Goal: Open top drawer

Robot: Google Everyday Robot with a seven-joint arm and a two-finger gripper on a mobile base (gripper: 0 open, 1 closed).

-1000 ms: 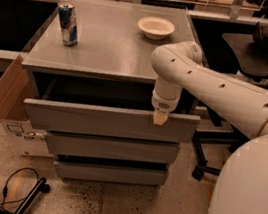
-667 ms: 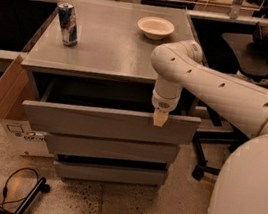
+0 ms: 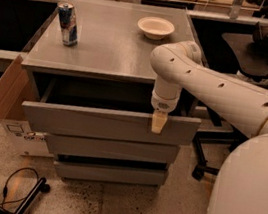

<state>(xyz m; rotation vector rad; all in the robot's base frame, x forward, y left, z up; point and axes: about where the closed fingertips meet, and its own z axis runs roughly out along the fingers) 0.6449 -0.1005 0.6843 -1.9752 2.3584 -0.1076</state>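
Find top drawer [image 3: 101, 123] partly out beneath cabinet top [image 3: 112, 50]. See gripper [image 3: 157, 125] over its front's upper edge, right of centre; cannot tell whether clamped or loose. Expect stiff, handleless, smooth panel: take top lip, pull straight.

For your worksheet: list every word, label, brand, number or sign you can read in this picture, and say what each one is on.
No text reads clearly.
On the can: blue and silver print, too blurred to read.
On the white label below the cardboard box: dark print, too blurred to read.
On the hand, which sits at the upper edge of the top drawer: no marking shows.
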